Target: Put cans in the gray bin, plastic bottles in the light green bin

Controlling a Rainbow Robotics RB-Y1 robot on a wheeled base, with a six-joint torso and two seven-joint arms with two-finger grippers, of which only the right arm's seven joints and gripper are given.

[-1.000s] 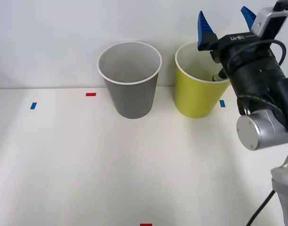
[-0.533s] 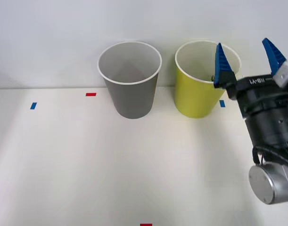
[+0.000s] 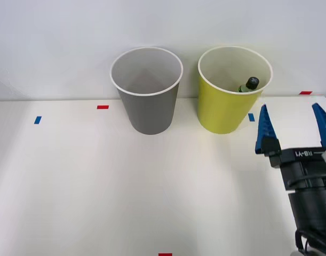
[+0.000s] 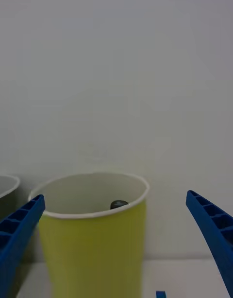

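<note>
Bottle (image 3: 250,84) with black cap inside light green bin (image 3: 222,109), leaning against its right inner wall; cap (image 4: 119,204) just visible over rim in wrist view. Bin upright at table's (image 3: 98,181) far edge, right of centre. Gray bin (image 3: 148,104) just beside it on left, apart. Right gripper (image 3: 294,132) near table's right edge, fingers spread wide, holding nothing.
</note>
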